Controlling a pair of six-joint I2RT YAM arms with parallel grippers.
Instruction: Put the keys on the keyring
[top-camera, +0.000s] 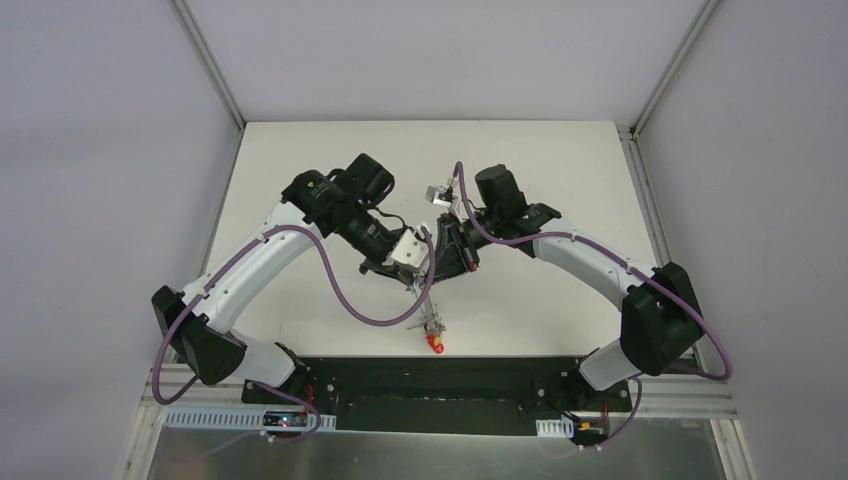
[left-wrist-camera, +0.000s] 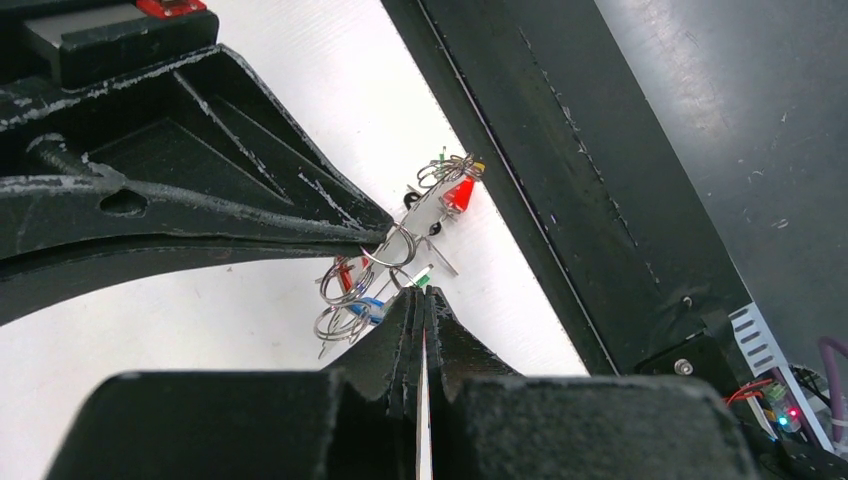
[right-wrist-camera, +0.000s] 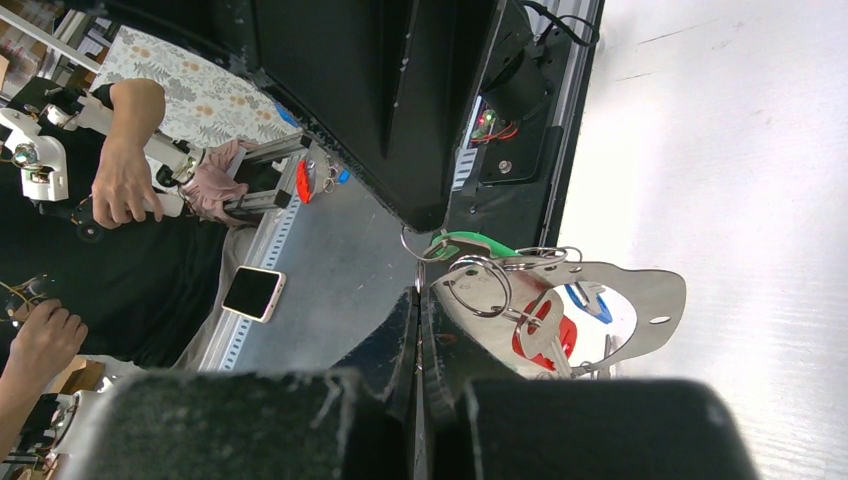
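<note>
Keys are bunched in one tangle of small split rings and coloured tags, right at the tips of both claws, mid-table and toward the near edge. Left claw is pressed together, tips just under the green tag. Right claw is also pressed together, tips touching a small ring at the top of the bunch. Can't tell what either one actually pinches, the metal is too fine. The thin wire arc beside the green tag is my best guess for the keyring; the rest of the loop and its open end can't be made out. Key relation: the two claws face each other nose to nose with the bunch between them, so neither arm is meaningfully nearer. Seen from above, the bunch's long axis runs from the claw tips toward the arm bases, red tag at the far end of it, just short of the black base plate. Can't tell if that end rests on the table or hangs. Next move likely needs one claw steadying the wire while the other lines a key's hole up along it. Risk: the tangle swings or twists.
</note>
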